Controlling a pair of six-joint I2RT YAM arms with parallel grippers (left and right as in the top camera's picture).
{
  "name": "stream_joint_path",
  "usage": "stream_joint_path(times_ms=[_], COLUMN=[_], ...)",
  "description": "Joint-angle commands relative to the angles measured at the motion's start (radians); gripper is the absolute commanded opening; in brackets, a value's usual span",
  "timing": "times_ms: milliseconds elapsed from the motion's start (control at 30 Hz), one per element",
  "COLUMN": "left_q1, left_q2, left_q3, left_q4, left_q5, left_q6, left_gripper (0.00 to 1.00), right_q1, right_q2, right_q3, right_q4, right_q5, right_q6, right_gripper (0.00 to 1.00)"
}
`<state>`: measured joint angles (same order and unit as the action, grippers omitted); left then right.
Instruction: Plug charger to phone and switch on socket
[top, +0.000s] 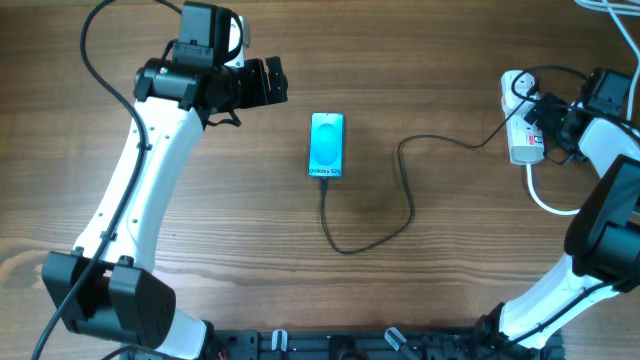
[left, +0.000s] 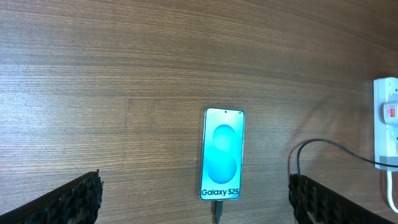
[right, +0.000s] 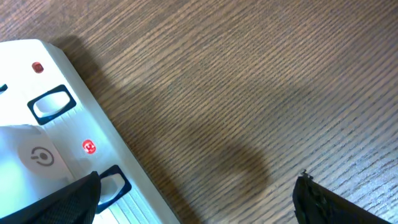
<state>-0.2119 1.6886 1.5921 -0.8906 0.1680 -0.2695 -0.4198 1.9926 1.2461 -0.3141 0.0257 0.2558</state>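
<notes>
The phone (top: 327, 146) lies centred on the counter (top: 430, 60), screen lit. The charger (top: 401, 165) meets its near short edge and loops right to the socket (top: 524, 150) at the far right. The left hand (top: 278, 82) gapes open left of the phone. The right hand (top: 548, 122), also open, hovers over the socket.

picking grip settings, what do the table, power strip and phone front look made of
Table: wood or wood-look laminate, matte; fine brown grain lines run across it.
Power strip: white moulded plastic, smooth and slightly glossy; rounded edges and a soft sheen.
Phone: front probably glass or glossy plastic; flat, bright cyan face with crisp edges. Its body material cannot be told.
</notes>
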Motion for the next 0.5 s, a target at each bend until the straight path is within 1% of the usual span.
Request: stream_joint_path(times_ms=[0,100,133,267,367,467], left_q1=[0.002,0.002,0.002,0.002,0.002,0.002], left_q2=[0.008,0.008,0.008,0.008,0.008,0.008], left_q3=[-0.006,-0.006,-0.006,-0.006,-0.006,-0.006], left_q4=[0.000,0.000,0.000,0.000,0.000,0.000], left_q5=[-0.010,-0.010,-0.010,-0.010,-0.010,-0.010], left_q6=[-0.008,-0.008,-0.008,-0.008,-0.008,-0.008], left_gripper=[1.00,1.00,1.00,1.00,1.00,1.00], right_q1=[0.048,0.045,0.045,0.045,0.048,0.048], right_q2=[-0.031,-0.171,-0.229,-0.487,-0.634,-0.792], right_q3=[-0.021,-0.021,-0.022,-0.022,-0.036,-0.088], right_q4=[-0.073,-0.135,-0.162,-0.322,-0.423,-0.490], right_q5=[-0.057,-0.034,-0.034,-0.034,-0.034,-0.035], right_q6=[0.015,0.063,0.068,0.143,0.166,0.166], right_gripper=[1.00,0.98,1.00,1.00,1.00,0.99])
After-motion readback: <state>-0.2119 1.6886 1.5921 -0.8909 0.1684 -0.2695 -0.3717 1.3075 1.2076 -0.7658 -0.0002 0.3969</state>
